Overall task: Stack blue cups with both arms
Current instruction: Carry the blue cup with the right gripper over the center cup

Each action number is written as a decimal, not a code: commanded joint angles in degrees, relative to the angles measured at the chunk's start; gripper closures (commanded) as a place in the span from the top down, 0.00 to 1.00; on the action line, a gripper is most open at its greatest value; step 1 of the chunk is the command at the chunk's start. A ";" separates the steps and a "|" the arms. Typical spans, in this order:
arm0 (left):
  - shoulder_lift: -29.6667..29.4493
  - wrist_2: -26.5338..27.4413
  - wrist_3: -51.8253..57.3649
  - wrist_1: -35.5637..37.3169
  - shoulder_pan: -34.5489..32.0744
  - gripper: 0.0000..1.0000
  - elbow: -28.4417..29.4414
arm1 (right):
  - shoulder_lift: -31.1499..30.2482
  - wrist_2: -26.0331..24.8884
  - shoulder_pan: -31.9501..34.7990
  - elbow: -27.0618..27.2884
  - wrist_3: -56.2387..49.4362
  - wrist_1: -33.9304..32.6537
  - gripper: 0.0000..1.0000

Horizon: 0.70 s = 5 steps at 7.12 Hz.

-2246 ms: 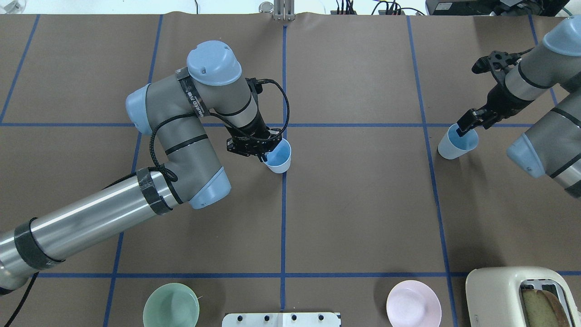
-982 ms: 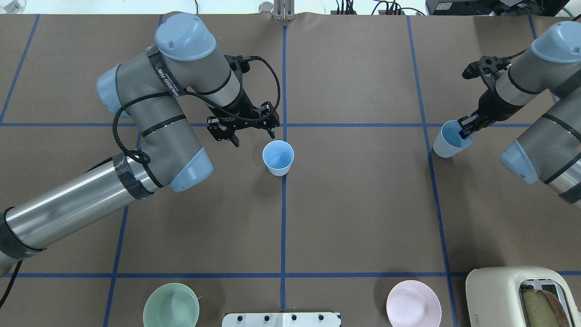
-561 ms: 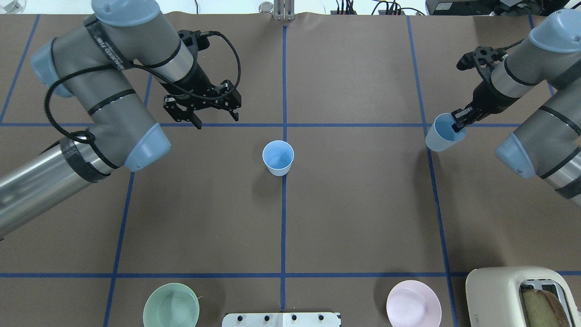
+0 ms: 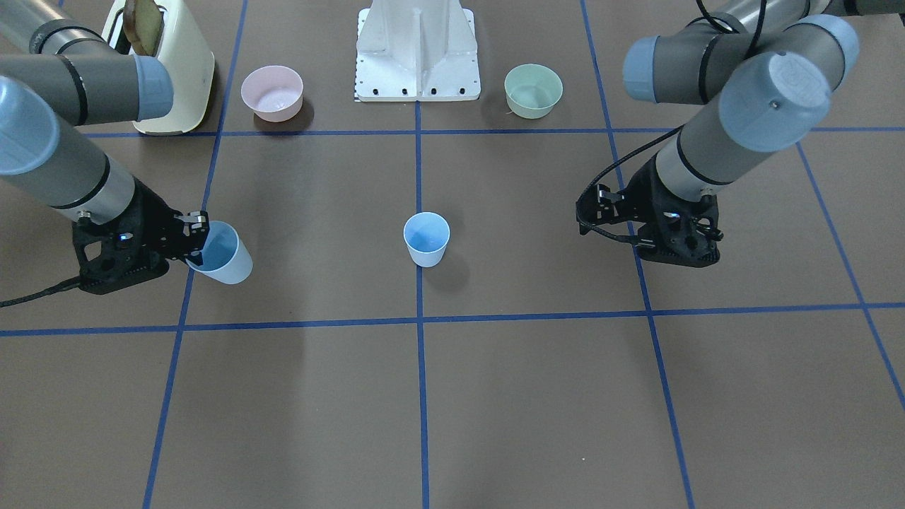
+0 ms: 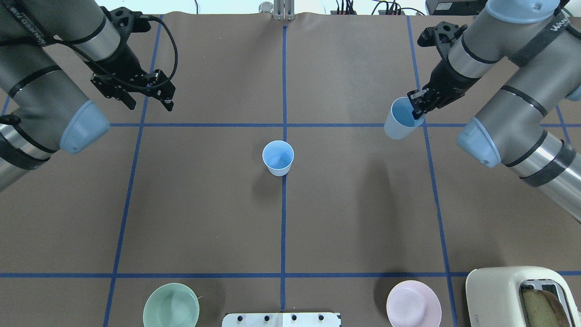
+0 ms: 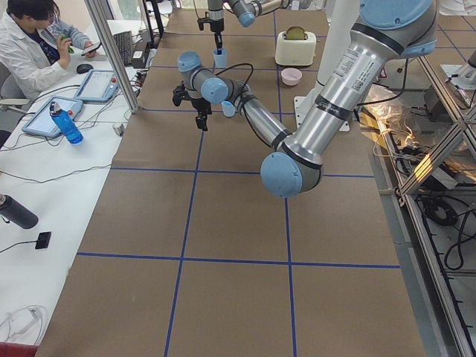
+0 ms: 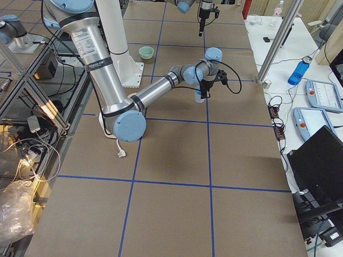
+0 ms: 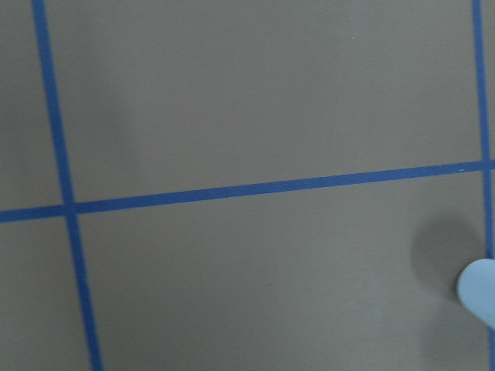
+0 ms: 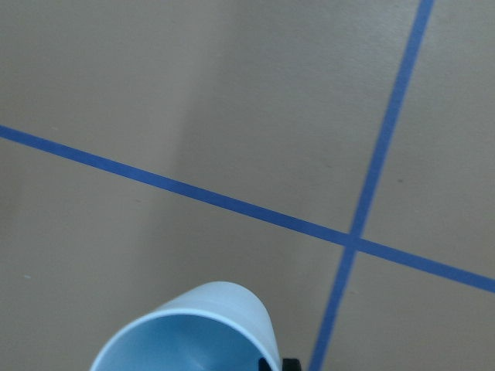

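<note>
One pale blue cup (image 5: 278,157) stands upright on the table's centre line, also seen from the front (image 4: 426,239), with nothing touching it. My right gripper (image 5: 416,109) is shut on the rim of the second blue cup (image 5: 399,120), one finger inside it. It holds the cup tilted above the table, right of centre. This cup also shows in the front view (image 4: 225,256) and the right wrist view (image 9: 189,334). My left gripper (image 5: 150,105) is open and empty, raised at the far left. The left wrist view shows only an edge of the centre cup (image 8: 479,292).
A mint-green bowl (image 5: 171,305), a pink bowl (image 5: 413,303) and a cream toaster (image 5: 517,295) with bread sit along the near edge beside the white base pedestal (image 5: 281,319). Blue tape lines cross the brown table cover.
My left gripper let go of the centre cup, opened, and drew back up and left. My right gripper lifted its cup and carried it left toward the centre.
</note>
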 commanded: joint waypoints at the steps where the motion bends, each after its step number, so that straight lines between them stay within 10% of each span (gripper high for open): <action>1: 3.73 0.07 7.58 -0.22 -1.56 0.95 0.01 | 5.22 -0.33 -3.76 0.82 11.04 -0.22 0.00; 5: 9.45 0.06 10.33 -12.23 -1.84 0.95 5.17 | 12.00 -8.39 -12.02 0.38 24.24 -1.18 0.00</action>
